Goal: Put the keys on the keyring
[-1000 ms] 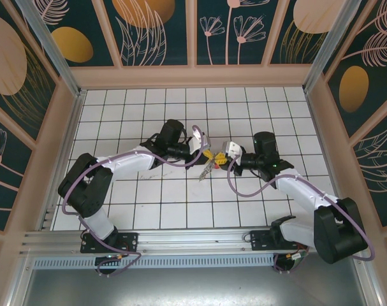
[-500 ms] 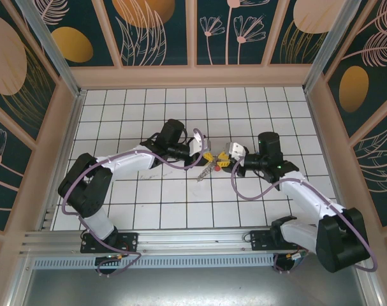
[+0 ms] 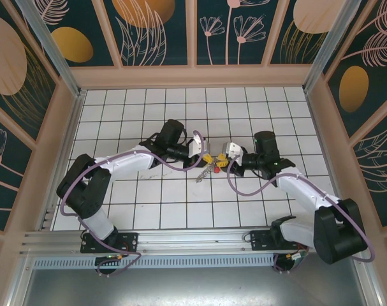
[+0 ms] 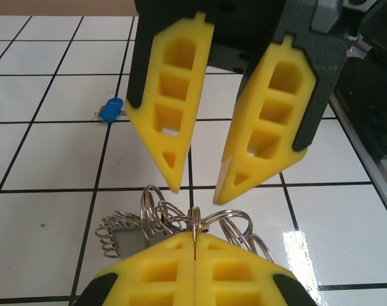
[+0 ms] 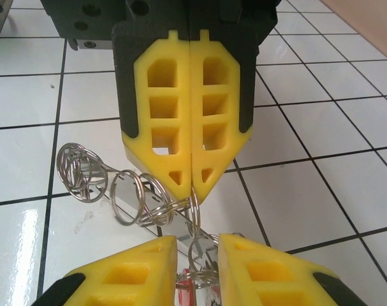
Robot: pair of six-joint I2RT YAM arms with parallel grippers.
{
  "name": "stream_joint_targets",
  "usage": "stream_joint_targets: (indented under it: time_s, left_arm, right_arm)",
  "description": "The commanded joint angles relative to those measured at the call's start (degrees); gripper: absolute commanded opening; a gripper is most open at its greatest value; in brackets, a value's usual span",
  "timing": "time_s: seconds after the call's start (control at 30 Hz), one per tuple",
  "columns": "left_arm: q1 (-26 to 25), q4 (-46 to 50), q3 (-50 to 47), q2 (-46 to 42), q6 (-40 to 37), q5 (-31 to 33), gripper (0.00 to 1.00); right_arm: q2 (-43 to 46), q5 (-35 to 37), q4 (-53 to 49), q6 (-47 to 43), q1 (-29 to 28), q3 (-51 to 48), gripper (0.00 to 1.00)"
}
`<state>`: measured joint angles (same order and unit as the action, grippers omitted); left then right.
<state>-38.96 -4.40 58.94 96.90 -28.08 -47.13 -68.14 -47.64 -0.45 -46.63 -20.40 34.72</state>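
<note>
We are pinching the keyring (image 4: 161, 213) in the left gripper (image 4: 194, 237) while the right gripper (image 5: 194, 245), jaws spread, is edging back in around the red key (image 5: 185, 288), likely to regrip.

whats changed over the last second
The right hand eased slightly off to the right, then came back close to the left hand. The left arm stayed put, its hand shut on the keyring. No visible take or release.
</note>
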Motion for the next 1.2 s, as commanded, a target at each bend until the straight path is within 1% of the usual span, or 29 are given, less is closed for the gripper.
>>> stream_joint_targets:
  time_s: [0.0, 0.23, 0.37, 0.47, 0.5, 0.53, 0.67, 0.7, 0.73, 0.83, 0.9, 1.0, 1.1, 1.17]
  left_arm:
    - [0.0, 0.5, 1.3, -1.6, -0.9, -2.2, 0.00]
    - [0.0, 1.0, 1.8, -1.2, -0.8, -2.4, 0.00]
    - [0.0, 1.0, 2.0, -1.1, -0.4, -2.5, 0.00]
    - [0.0, 1.6, 2.1, -1.0, 0.0, -2.3, 0.00]
    - [0.0, 1.9, 2.4, -0.9, 0.3, -2.3, 0.00]
    - [0.0, 2.5, 2.5, -0.7, 0.2, -2.3, 0.00]
    - [0.0, 3.1, 2.6, -0.4, 0.4, -2.4, 0.00]
    - [0.0, 3.2, 2.6, -0.3, 0.3, -2.5, 0.00]
    - [0.0, 3.3, 2.7, -0.3, 0.2, -2.8, 0.00]
    - [0.0, 4.3, 3.4, 0.2, -0.3, -3.2, 0.00]
    - [-0.1, 5.0, 3.9, 0.4, -0.8, -3.4, 0.00]
    - [0.0, 5.2, 4.2, 0.6, -0.8, -3.4, 0.00]
    - [0.0, 5.7, 4.6, 0.7, -1.0, -3.3, 0.00]
    - [0.0, 6.1, 4.7, 0.7, -1.4, -3.3, 0.00]
  right_arm:
    - [-1.5, -0.6, 0.7, -1.9, -0.9, 2.3, 0.24]
    - [-4.0, -0.8, 1.2, -2.3, -1.9, 3.3, 0.21]
    - [-4.5, -0.4, 1.2, -2.5, -2.2, 3.4, 0.13]
    - [-4.5, 0.2, 0.8, -2.9, -2.3, 3.2, 0.09]
    - [-4.4, 0.3, 0.6, -3.0, -2.3, 3.2, 0.03]
    - [-4.2, 0.1, 0.3, -3.3, -2.3, 3.2, 0.02]
    - [-3.4, -1.5, 0.4, -2.9, -2.3, 2.6, 0.02]
    - [-3.2, -1.7, 0.6, -2.9, -2.3, 2.5, 0.06]
    - [-3.1, -1.8, 0.9, -2.5, -2.3, 2.4, 0.13]
    - [-2.5, -1.8, 1.5, -2.3, -2.3, 2.1, 0.14]
    - [-2.5, -1.4, 1.5, -2.4, -2.3, 2.4, 0.17]
    - [-2.9, -1.3, 1.0, -2.8, -2.3, 2.8, 0.14]
    - [-3.3, -1.3, 1.2, -2.8, -2.3, 3.1, 0.18]
    - [-3.2, -1.3, 1.6, -2.6, -2.3, 3.0, 0.17]
